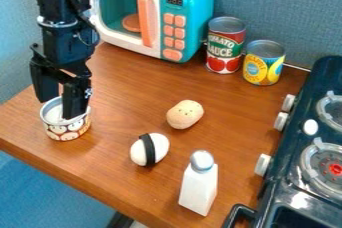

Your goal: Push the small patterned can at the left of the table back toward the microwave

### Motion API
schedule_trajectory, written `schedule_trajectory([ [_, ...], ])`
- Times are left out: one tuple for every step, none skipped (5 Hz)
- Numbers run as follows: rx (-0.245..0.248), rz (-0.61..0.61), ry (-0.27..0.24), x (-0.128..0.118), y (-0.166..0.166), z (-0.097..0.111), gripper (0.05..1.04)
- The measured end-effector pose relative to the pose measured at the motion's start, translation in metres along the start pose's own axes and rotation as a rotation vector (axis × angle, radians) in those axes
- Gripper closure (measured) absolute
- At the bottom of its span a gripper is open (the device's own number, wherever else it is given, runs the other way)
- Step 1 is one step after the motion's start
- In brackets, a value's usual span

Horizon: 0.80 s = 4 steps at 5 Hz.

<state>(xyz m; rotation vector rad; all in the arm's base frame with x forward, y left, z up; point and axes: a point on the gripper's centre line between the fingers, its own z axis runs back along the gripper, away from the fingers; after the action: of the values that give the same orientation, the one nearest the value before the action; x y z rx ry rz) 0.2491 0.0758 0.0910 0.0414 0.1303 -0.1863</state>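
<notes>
The black gripper [60, 108] hangs at the left over a small open can [67, 131] with cartoon faces around its side. Its two fingers stand apart, the right one dipping within the can's rim and the left one at the rim's back left. Whether they touch the can I cannot tell. Right of the can lie a tan potato-like toy [185, 114] and a white egg-shaped piece with a black band [149, 149]. A white shaker bottle [199, 184] with a grey cap stands upright near the front.
A teal and white toy microwave [187, 17] stands at the back. Beside it are a tomato sauce can [225, 47] and a yellow can [263, 64]. A dark toy stove [300, 157] borders the wooden table [127, 97] on the right; the table's front edge runs along the lower left.
</notes>
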Motion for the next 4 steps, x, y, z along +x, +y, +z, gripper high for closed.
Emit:
schedule_trajectory([
  [-0.012,-0.001,0.020,-0.002,-0.002,-0.007,0.082],
  [-0.048,0.002,0.003,-0.013,-0.015,-0.027,0.082],
  [-0.007,0.075,0.028,-0.026,-0.009,-0.035,0.082],
  [0.028,0.142,0.069,-0.032,0.003,-0.042,0.082],
])
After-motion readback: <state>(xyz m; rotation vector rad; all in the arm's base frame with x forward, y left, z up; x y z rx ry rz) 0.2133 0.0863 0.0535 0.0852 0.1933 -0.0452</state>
